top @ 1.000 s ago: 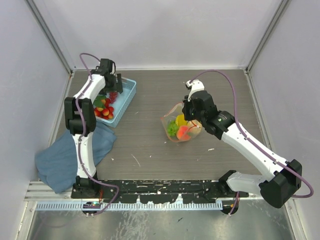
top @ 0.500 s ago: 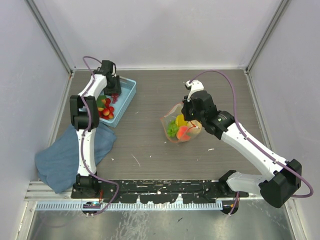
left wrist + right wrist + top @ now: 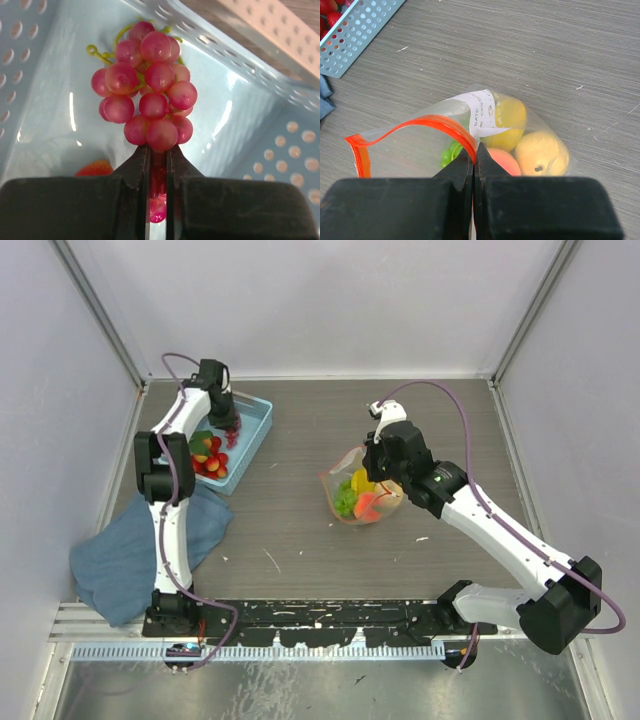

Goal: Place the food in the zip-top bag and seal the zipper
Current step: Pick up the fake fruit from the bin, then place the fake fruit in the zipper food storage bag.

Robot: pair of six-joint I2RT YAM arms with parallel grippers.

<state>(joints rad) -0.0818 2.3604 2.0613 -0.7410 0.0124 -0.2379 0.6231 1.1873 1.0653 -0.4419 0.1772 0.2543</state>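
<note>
My left gripper (image 3: 157,150) is down in the light blue basket (image 3: 45,125), shut on the lower end of a bunch of pink-red grapes (image 3: 152,95). From above, the left gripper (image 3: 229,426) is at the basket's far end, with more food (image 3: 208,455) lying nearer. The zip-top bag (image 3: 360,492) sits mid-table with its mouth open. My right gripper (image 3: 474,150) is shut on the bag's red-orange zipper (image 3: 430,122). Inside the bag are a yellow fruit (image 3: 510,117), a second yellow fruit (image 3: 542,152), a peach (image 3: 502,161) and green grapes (image 3: 451,152).
A blue cloth (image 3: 130,550) lies crumpled at the near left, beside the left arm. The basket (image 3: 262,418) stands at the far left of the wooden table. Red berries (image 3: 327,7) show in the basket's corner in the right wrist view.
The left gripper has closed from wide open onto the grape bunch in the basket. The right gripper and bag have stayed put.
</note>
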